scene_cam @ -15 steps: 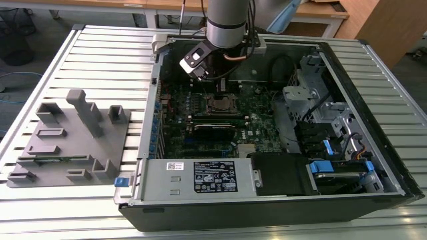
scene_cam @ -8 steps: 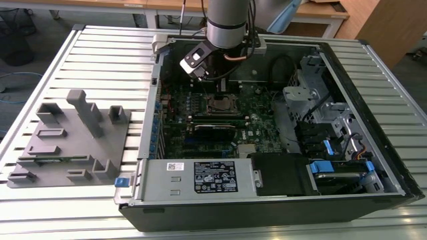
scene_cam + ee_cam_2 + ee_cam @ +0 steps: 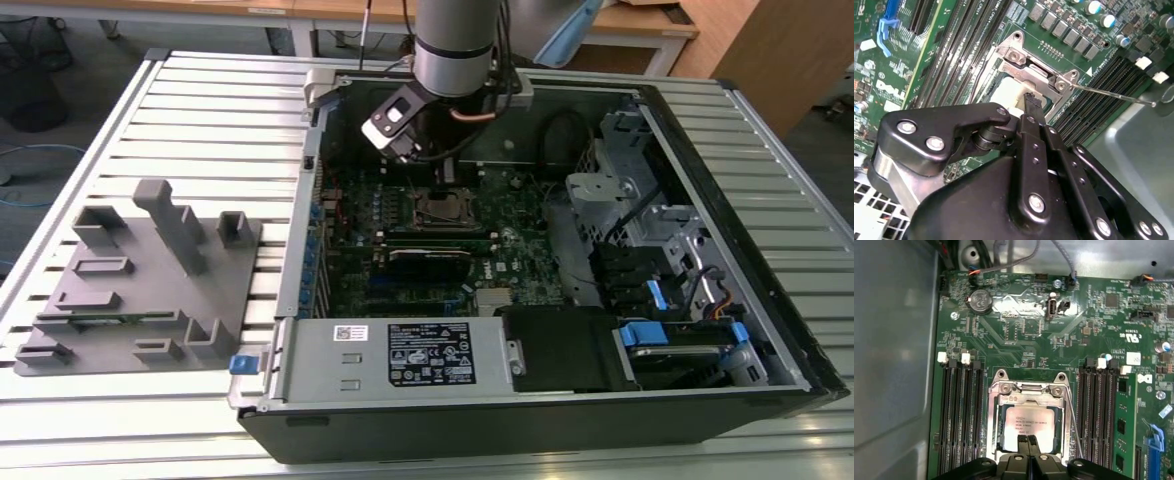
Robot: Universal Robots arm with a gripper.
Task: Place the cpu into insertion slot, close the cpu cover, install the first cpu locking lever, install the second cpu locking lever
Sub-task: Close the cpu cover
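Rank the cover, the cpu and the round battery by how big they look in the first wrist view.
1. cover, largest, framing the cpu
2. cpu
3. battery, clearly smallest

Print on the cpu [image 3: 1030,424] (faint lines) seems unreadable.
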